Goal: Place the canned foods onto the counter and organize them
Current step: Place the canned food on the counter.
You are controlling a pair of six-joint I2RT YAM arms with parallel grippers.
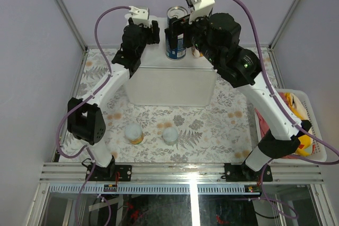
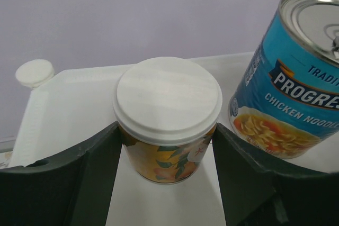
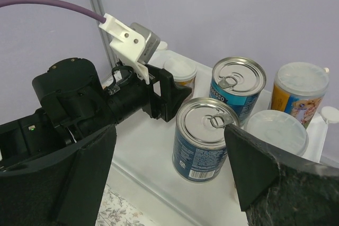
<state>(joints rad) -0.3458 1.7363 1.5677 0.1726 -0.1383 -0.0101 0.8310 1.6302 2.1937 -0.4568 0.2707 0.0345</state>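
My left gripper (image 2: pixel 165 130) sat clamped across the jar (image 2: pixel 167 99), which stood on the counter (image 2: pixel 74 104) near its far left corner, just beside a soup tin (image 2: pixel 288 83). I judged the jar light, stiff and slick, so a hold on its body under the overhanging lid looked safest. My right gripper (image 3: pixel 170 130) hung wide apart at a dark tin (image 3: pixel 205 141), not gripping it. That tin was likely heavier and best taken mid-height.

- The top camera hangs high above and behind me, looking down over the whole table (image 1: pixel 212 125) with the counter (image 1: pixel 172 86) at its far side.
- My left wrist camera sits close, facing far across the counter top.
- My right wrist camera, also close, faces far-left. Both wrist views share the white-lidded can (image 2: pixel 168 115).
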